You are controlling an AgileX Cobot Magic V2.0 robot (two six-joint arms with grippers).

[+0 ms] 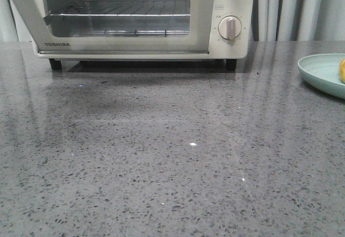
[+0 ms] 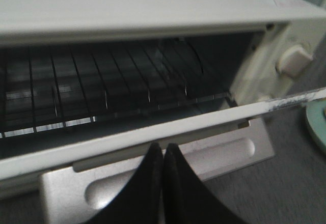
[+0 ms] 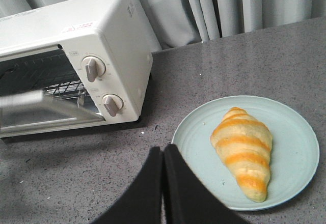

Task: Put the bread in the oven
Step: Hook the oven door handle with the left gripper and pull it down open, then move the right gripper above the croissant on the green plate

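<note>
The oven [image 1: 135, 16] stands at the far edge of the grey counter [image 1: 161, 156]; the front view cuts off its top. Its door [image 2: 153, 132] hangs partly open in the left wrist view, with the wire rack [image 2: 102, 91] visible behind it, though that view is blurred. Two round knobs [image 3: 94, 68] sit on the oven's right panel.

The bread [image 3: 244, 150] lies on a pale green plate [image 3: 295, 132], well apart from the oven to its right. The front view shows only the plate's left edge and a yellow sliver of bread at the frame border.

The left gripper [image 2: 163, 150] is near the door, fingers pressed together, holding nothing. The right gripper [image 3: 163, 152] hovers near the plate, fingers likewise closed and empty. Neither arm appears in the front view.
</note>
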